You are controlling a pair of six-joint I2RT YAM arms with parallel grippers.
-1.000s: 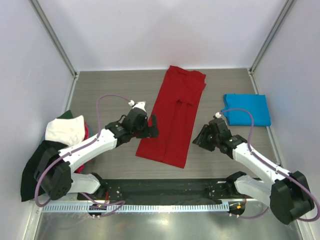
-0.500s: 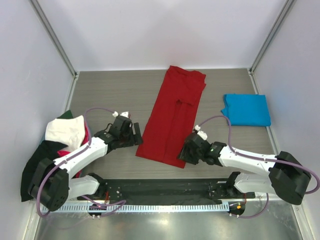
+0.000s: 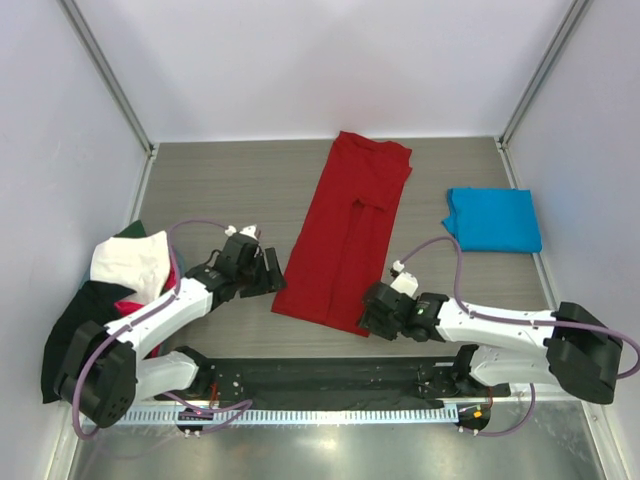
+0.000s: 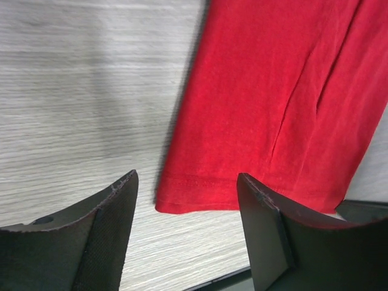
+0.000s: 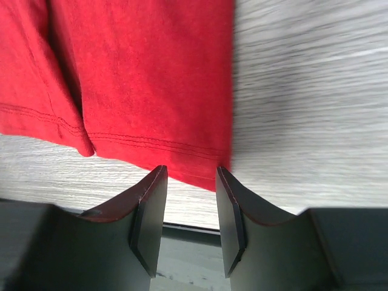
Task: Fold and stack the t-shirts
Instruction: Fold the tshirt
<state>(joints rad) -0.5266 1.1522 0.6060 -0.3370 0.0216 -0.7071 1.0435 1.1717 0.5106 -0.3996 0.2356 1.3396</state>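
Observation:
A deep red t-shirt (image 3: 350, 230) lies flat on the table as a long strip, collar end far and hem near. My left gripper (image 3: 270, 276) is low beside its near left corner, open, and that hem corner (image 4: 163, 203) lies on the table between the fingertips. My right gripper (image 3: 370, 312) is at the near right corner, open with a narrower gap, its fingers (image 5: 151, 206) just short of the hem (image 5: 200, 176). A bright blue t-shirt (image 3: 492, 220) lies folded at the right. Neither gripper holds cloth.
A heap of white (image 3: 130, 262), black (image 3: 75, 325) and magenta shirts lies at the table's left edge. A black strip (image 3: 330, 375) and a metal rail run along the near edge by the arm bases. Walls close in the back and sides.
My right arm swung from beside the blue shirt to the red shirt's near right corner. My left arm drew back and down to the near left corner, and its jaws narrowed.

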